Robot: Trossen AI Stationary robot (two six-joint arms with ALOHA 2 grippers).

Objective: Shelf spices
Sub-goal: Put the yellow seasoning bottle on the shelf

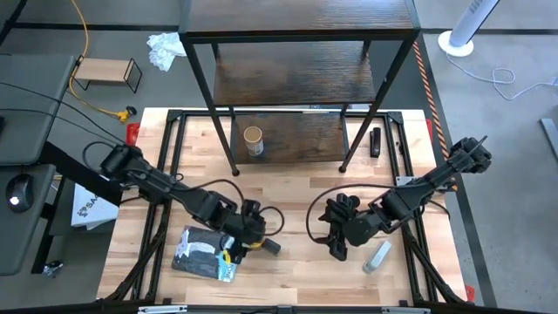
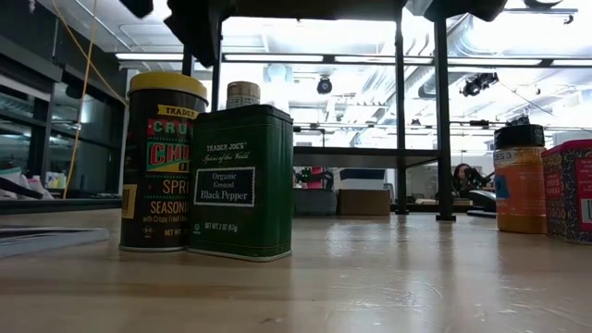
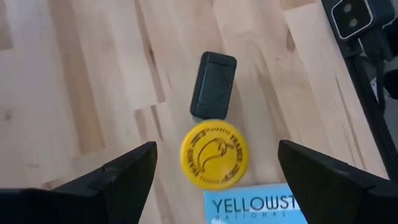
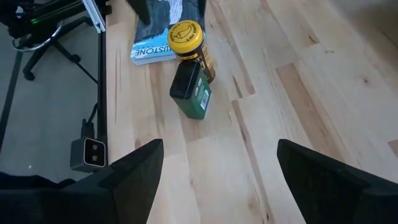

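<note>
The yellow-lidded jar (image 3: pixel 214 154) stands upright on the table, touching the small black-lidded dark green pepper tin (image 3: pixel 213 85); both show large in the low view, jar (image 2: pixel 165 162) and tin (image 2: pixel 242 180). My left gripper (image 3: pixel 216 148) hovers open above the yellow lid, a finger on either side and clear of it. My right gripper (image 4: pixel 219 146) is open over bare table near the middle (image 1: pixel 336 234). The tan-lidded jar (image 1: pixel 253 139) stands on the lowest board of the dark wood shelf (image 1: pixel 301 78). The brown jar (image 2: pixel 520 180) and red container (image 2: pixel 569 190) stand at the right of the low view.
The flat blue-grey packet (image 1: pixel 205 253) lies right beside the yellow jar, under my left arm. A grey-white tube (image 1: pixel 377 255) lies near my right gripper. A small black object (image 1: pixel 375 141) sits by the shelf's right leg. The shelf's thin black legs (image 2: pixel 442 111) stand on the table's far half.
</note>
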